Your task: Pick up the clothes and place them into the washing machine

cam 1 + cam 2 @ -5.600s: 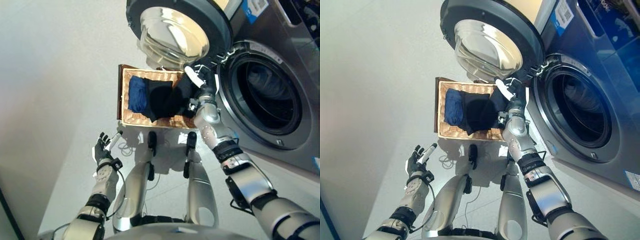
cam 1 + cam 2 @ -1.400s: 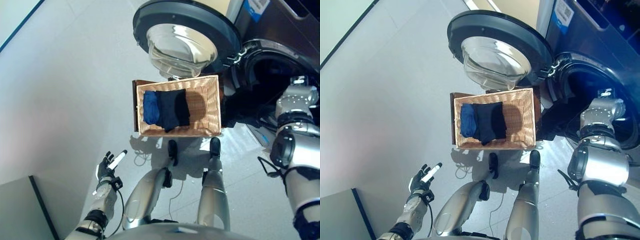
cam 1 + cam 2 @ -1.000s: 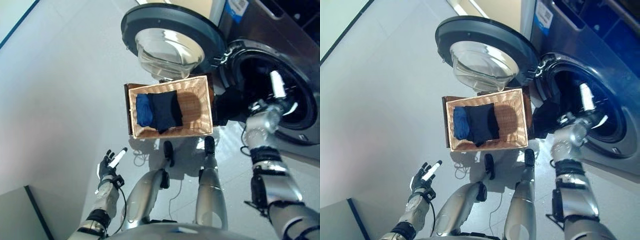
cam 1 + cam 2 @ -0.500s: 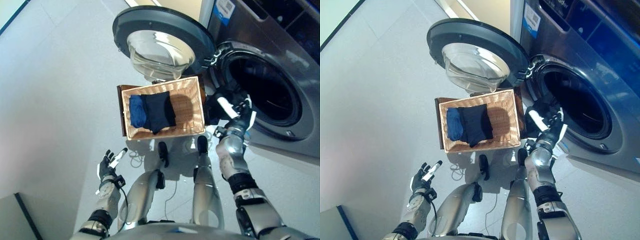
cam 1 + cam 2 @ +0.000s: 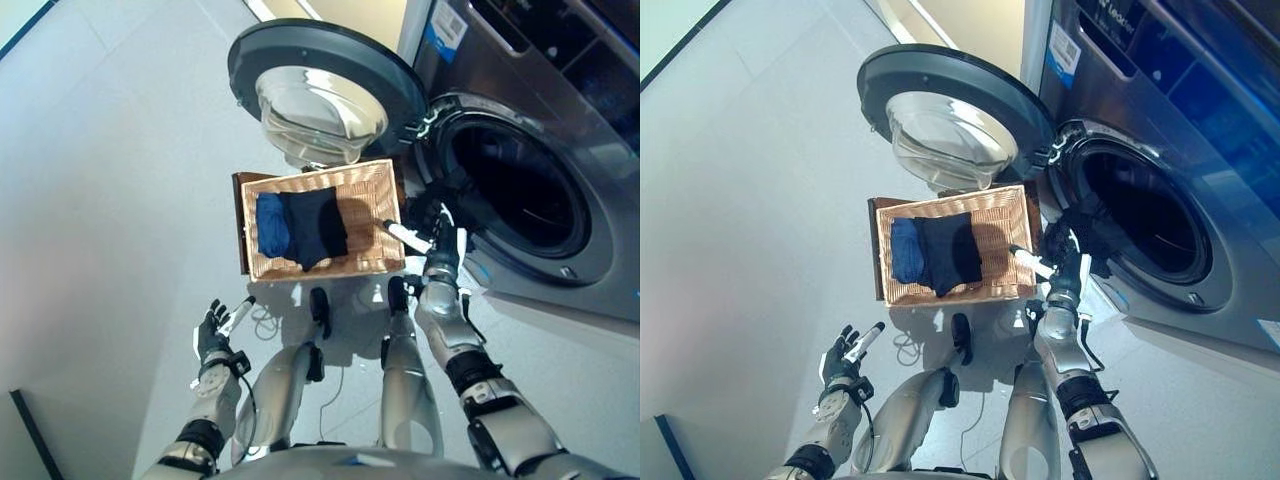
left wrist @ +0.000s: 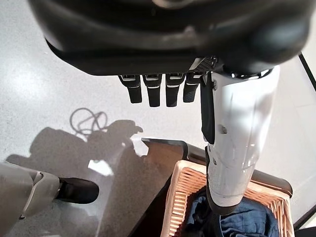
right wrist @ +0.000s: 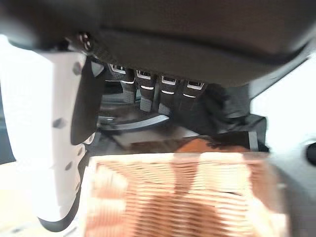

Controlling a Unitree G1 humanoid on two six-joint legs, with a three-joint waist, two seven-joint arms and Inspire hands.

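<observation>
Two folded clothes (image 5: 303, 226) in one basket (image 5: 372, 262), one washing machine (image 5: 540, 150) open, right robot hand (image 5: 437, 243) and left robot hand (image 5: 214, 335) both spread

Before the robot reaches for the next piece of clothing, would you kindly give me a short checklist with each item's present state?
1. Round washing machine door swung fully open: ok.
2. Drum opening free of obstruction: not ok, dark cloth hangs over its lower rim.
3. Clothes left in the woven wicker basket: ok, a folded blue garment and a black garment lie inside.
4. Right hand empty and open beside the basket: ok.
5. Left hand clear of the basket, open over the floor: ok.
</observation>
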